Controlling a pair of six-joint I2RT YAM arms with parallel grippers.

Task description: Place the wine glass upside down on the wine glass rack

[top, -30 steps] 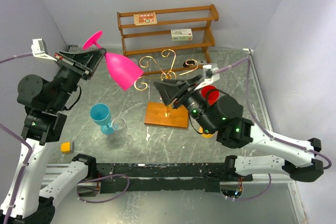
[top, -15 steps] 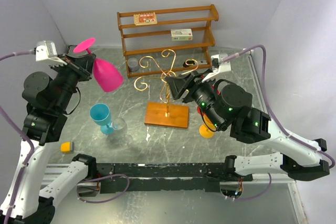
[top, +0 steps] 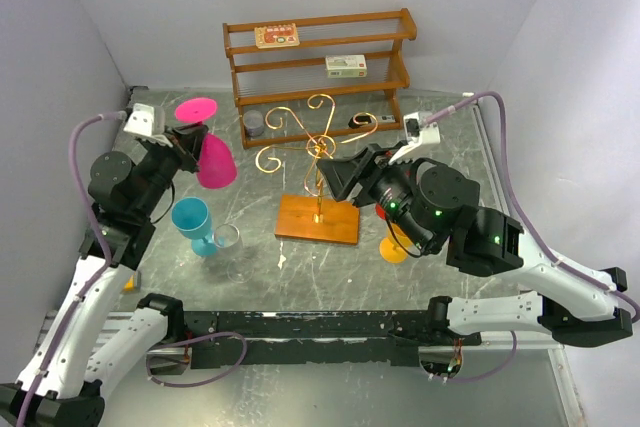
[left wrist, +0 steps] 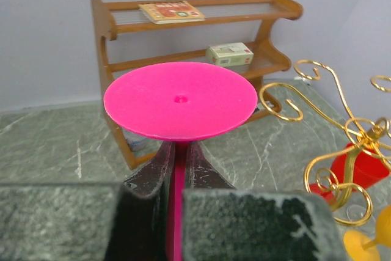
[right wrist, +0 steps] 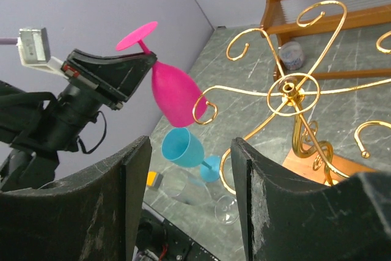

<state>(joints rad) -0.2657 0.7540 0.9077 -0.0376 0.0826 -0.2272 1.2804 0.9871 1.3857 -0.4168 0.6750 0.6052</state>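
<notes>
While pinching the pink wine glass [top: 214, 161] by its stem, holds it in the air with the left hand [top: 190, 142], left of the gold wire rack [top: 318, 142]; carries it foot up and bowl down, tilted, with the bowl leaning toward the nearest curled arm yet apart from it; hangs it on no arm; presses the left fingers [left wrist: 156, 172] together on either side of the stem, just below the round foot; hovers the right hand [top: 340, 172] beside the rack's central post, spread wide, pinching nothing; leaves a blue glass [top: 190, 217] and a clear glass [top: 228, 239] on the counter [top: 250, 207] below the pink one; shows a red cup [left wrist: 357, 163] and a yellow glass [top: 395, 249] right of the rack; backs onto a wooden shelf [top: 320, 57] bearing two small boxes [top: 346, 65].
</notes>
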